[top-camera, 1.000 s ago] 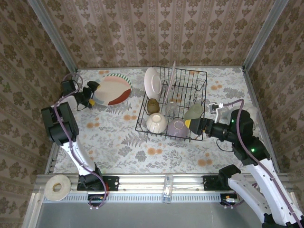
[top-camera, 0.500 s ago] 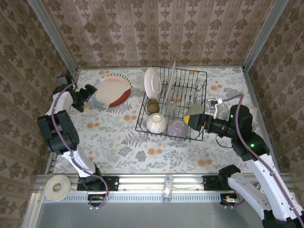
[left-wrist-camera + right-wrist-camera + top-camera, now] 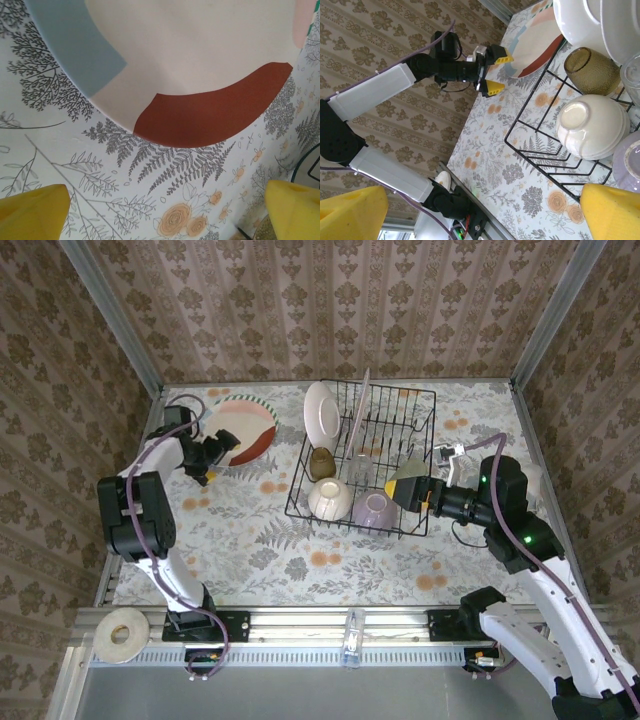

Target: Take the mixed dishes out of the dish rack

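- Overhead, the black wire dish rack (image 3: 418, 440) stands near the middle of the floral-covered counter (image 3: 260, 540), loaded with crockery.
- The left tool (image 3: 222, 455) hovers at the near edge of the patterned plate (image 3: 238, 428), which lies flat on the counter to the left of the rack and apart from it.
- Its own wrist camera shows both yellow fingertips (image 3: 32, 212) spread wide, released, with bare counter between them and the plate's blue and rust-red patches just beyond.
- From the right wrist camera, the same left tool (image 3: 498, 73) appears with its yellow tips parted beside the patterned plate (image 3: 532, 45).
- The right tool (image 3: 408, 495) sits at the rack's near-right corner, just beside the pale-green cup (image 3: 408, 475). Whether it touches the cup cannot be told.
- In its own view the right tool (image 3: 482, 212) is released, its fingers (image 3: 612, 210) far apart and grasping nothing.
- A white plate (image 3: 322, 412) leans at the rack's far-left corner, and a second plate (image 3: 358, 405) stands on edge among the tines.
- The amber-brown cup (image 3: 321, 462) sits in the left part of the rack, with the clear glass (image 3: 358, 468) to its right.
- The cream bowl (image 3: 329, 498) rests upside down along the near side, with the lilac bowl (image 3: 373, 510) just beside it on the right.
- The right wrist view also catches the amber-brown cup (image 3: 592, 70), the cream bowl (image 3: 592, 127) and the edge of the lilac bowl (image 3: 627, 162) inside the dish rack (image 3: 535, 150).
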Tool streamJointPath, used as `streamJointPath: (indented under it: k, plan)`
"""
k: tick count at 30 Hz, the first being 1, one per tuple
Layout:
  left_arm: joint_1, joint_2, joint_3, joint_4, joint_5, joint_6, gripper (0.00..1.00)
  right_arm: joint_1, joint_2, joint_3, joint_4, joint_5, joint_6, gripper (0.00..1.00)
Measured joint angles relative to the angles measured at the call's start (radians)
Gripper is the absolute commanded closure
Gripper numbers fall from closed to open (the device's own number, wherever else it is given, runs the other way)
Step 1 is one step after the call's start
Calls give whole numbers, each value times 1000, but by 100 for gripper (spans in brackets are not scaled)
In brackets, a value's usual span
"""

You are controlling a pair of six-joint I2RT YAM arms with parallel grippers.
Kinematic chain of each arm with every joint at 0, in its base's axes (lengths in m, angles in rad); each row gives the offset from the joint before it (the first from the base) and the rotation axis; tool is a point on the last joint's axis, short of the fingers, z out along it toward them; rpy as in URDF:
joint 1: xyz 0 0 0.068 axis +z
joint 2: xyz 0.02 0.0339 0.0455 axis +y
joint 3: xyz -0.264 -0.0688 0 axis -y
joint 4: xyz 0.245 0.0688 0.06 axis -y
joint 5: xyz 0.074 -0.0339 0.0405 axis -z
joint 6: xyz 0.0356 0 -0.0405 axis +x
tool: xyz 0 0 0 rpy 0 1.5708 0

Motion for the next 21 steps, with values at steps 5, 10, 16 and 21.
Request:
streamJointPath:
  k: [5,10,16,21]
  plan:
    - [0,74,32,24,-10,-26,0,0,-14,0,-3,16,-3,0]
    - [0,141,71,46,-10,-47,0,0,-29,0,-20,31,-4,0]
    - [1,195,149,59,-6,-66,0,3,-33,-2,-30,45,-4,0]
    - [1,254,228,69,-4,-83,0,3,-35,-2,-31,58,-4,0]
